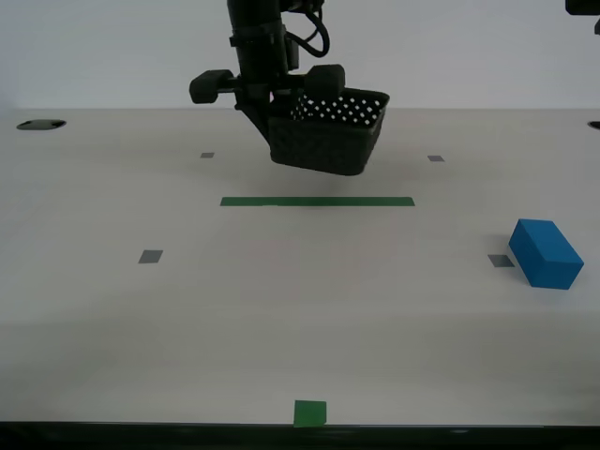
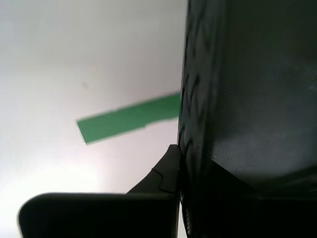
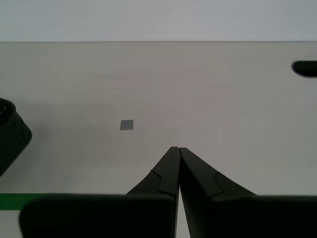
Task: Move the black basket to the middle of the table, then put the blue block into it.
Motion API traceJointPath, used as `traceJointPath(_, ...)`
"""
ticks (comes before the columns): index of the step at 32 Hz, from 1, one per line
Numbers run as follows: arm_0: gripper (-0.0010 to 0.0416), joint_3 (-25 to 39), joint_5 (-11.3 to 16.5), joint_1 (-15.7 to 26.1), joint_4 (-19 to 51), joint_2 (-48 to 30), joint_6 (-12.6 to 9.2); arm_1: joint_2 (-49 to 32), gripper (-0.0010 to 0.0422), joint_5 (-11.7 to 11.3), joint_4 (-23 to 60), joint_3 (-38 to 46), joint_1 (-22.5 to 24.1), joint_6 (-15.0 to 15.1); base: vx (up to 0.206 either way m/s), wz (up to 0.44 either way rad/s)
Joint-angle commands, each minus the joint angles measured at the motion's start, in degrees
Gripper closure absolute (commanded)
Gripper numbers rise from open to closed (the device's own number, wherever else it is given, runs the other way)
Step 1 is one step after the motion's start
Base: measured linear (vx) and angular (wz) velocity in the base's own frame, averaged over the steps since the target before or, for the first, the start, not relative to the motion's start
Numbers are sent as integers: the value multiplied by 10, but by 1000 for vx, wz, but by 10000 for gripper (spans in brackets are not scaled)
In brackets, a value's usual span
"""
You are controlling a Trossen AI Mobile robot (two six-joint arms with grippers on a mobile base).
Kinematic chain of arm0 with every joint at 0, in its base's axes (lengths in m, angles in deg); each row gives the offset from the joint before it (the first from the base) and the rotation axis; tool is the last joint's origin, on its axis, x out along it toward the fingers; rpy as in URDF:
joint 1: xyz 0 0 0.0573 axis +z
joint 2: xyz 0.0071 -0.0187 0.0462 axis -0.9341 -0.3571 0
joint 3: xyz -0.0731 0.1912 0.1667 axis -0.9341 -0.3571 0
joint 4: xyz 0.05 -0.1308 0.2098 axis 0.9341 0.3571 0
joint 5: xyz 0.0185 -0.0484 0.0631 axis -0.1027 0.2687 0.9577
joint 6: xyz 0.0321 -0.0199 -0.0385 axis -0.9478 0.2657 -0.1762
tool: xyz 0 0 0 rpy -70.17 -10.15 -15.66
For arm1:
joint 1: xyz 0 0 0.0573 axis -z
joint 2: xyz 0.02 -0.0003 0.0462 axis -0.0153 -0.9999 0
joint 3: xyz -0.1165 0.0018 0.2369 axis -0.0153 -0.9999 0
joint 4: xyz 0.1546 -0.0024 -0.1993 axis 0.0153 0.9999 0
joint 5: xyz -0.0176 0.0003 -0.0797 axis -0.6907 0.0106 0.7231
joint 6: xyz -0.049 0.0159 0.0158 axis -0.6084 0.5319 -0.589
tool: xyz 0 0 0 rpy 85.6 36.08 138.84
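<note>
Your off-white surface (image 1: 281,309) is mostly bare. The second gripper's (image 2: 179,168) fingers clamp the black basket (image 1: 333,131), tilted, aloft above the green strip (image 1: 317,201). The first gripper (image 3: 178,151) is closed, empty. The blue block (image 1: 547,253) waits near the exterior view's right; placing and loading remain.

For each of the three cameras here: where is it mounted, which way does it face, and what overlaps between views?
Exterior view: on the robot, facing across the table; shows an arm lifting the black basket, the blue block at its right.
Second wrist view: on my second gripper, shut on the basket wall, looking down at the green tape strip.
First wrist view: on my first gripper, shut, empty, facing along the table.
Shared: basket, tape strip.
</note>
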Motion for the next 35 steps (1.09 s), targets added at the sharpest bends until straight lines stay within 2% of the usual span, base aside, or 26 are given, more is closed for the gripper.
traceJointPath(1,406,0,1,0,0,0,-3,38,414,-9,-54,-105,17,-41,0,0)
traceJointPath(2,406,0,1,0,0,0,-4,44,414,-5,-67,-125,17,-50,0,0)
traceJointPath(4,406,0,1,1,0,0,-8,63,414,17,-115,-192,17,-90,0,0)
traceJointPath(6,406,0,1,1,0,0,-8,68,414,31,-138,-217,17,-110,0,0)
traceJointPath(7,406,1,1,1,0,0,-9,68,412,43,-167,-238,17,-132,0,0)
traceJointPath(9,405,1,1,1,0,0,-9,67,412,52,-194,-248,17,-132,0,0)
traceJointPath(16,406,1,2,2,0,0,-9,67,402,51,-212,-248,17,-137,0,0)
traceJointPath(19,406,1,2,2,0,0,-9,67,362,51,-207,-248,16,-137,0,0)
traceJointPath(20,405,1,2,2,0,0,-9,67,313,54,-207,-248,16,-137,0,0)
traceJointPath(22,406,1,2,2,2,0,-9,67,271,58,-207,-248,17,-136,0,0)
traceJointPath(23,406,1,2,2,18,0,-8,67,224,58,-208,-248,16,-136,0,0)
traceJointPath(24,406,1,2,2,28,0,-8,67,211,58,-208,-246,16,-134,0,0)
traceJointPath(26,405,1,2,2,76,0,-8,67,176,57,-208,-235,15,-118,0,0)
traceJointPath(28,406,1,2,2,153,0,-12,68,155,54,-204,-209,12,-83,0,0)
traceJointPath(29,406,1,2,2,169,0,-18,68,154,48,-203,-202,11,-79,0,0)
traceJointPath(30,405,1,3,2,203,0,-31,68,154,30,-201,-188,9,-75,0,0)
traceJointPath(31,405,1,7,2,215,0,-34,68,154,22,-201,-184,8,-75,0,0)
traceJointPath(32,406,1,31,2,244,0,-36,68,155,10,-201,-170,3,-72,0,0)
traceJointPath(33,405,1,43,2,249,0,-38,68,157,10,-201,-167,0,-69,0,0)
traceJointPath(34,405,1,71,3,261,0,-40,68,163,10,-202,-160,-6,-65,0,0)
traceJointPath(35,406,0,117,3,274,-2,-41,68,177,10,-201,-151,-17,-57,0,0)
